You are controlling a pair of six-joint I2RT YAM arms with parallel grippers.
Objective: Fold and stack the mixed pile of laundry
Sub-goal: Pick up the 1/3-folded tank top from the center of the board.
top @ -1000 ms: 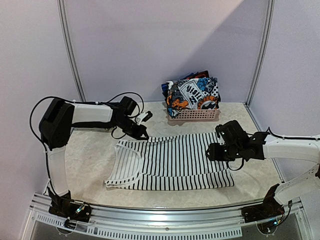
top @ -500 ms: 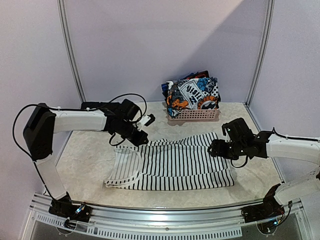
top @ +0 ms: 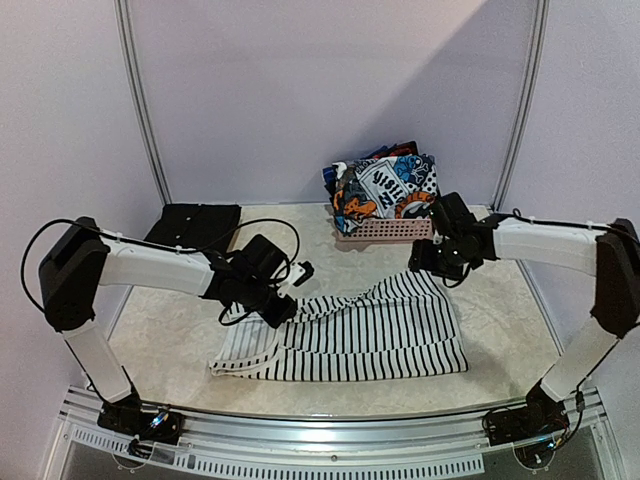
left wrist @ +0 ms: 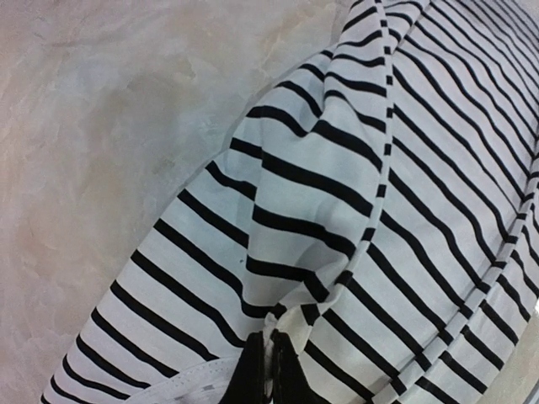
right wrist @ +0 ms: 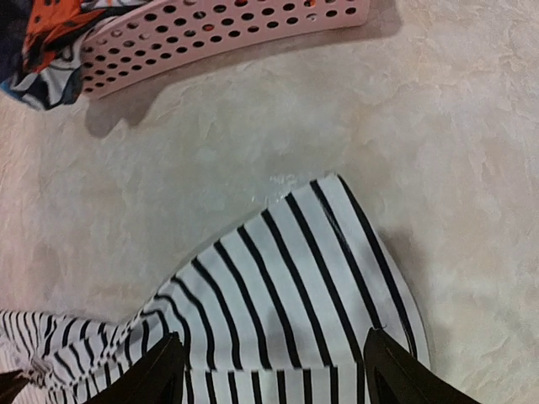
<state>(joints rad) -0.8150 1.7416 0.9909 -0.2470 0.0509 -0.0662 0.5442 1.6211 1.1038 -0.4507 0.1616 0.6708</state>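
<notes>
1 striped shirt [top: 380, 330] is half folded — left gripper [top: 285, 312] pinches it, right gripper [top: 420, 260] hangs open; laundry pile [top: 385, 190] waits.

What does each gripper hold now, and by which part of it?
The left gripper is shut on the striped garment, pinching a fold at its far left edge. The right gripper is open, holding nothing.

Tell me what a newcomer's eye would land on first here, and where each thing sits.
The striped garment lies spread across the middle of the table, its left part bunched up where the left gripper pinches it shut. Behind it, at the far edge, a pink basket is heaped with a loud blue-orange print garment. The right gripper hangs open above the striped garment's far right corner.
</notes>
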